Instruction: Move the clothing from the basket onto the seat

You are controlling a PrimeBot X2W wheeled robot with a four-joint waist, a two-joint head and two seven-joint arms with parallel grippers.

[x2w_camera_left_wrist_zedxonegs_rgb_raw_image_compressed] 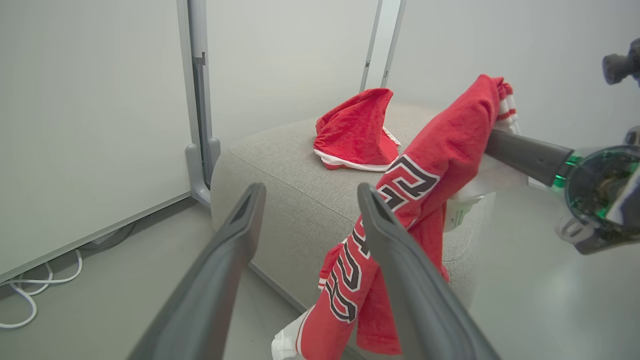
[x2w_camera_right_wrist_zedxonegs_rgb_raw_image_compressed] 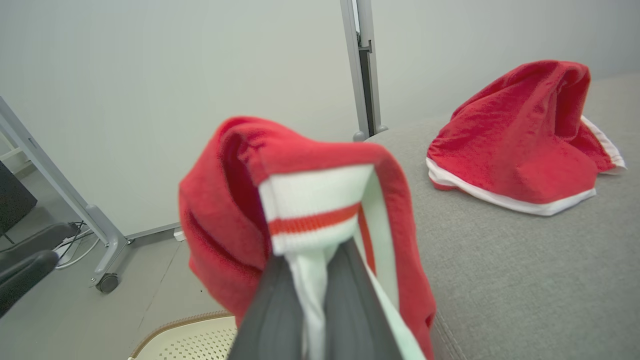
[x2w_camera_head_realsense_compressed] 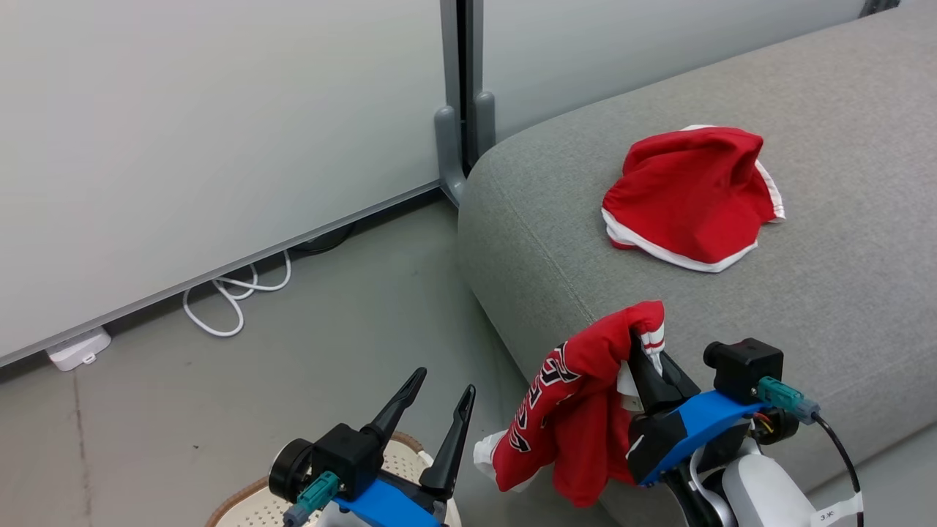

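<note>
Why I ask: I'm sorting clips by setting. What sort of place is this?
Probably an office or lab space, not a home: pale partition panels on a grey footed post, bare grey floor with a loose white cable, a grey seat.

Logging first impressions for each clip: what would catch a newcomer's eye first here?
The red lettered garment dangles from the shut right gripper at the near edge of the grey seat. Next, the second red garment lies crumpled on the seat, while the open left gripper hovers empty near the basket.

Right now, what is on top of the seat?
One crumpled red garment lies on the seat; anything beneath it is covered. The lettered garment hangs from the shut right gripper.
</note>
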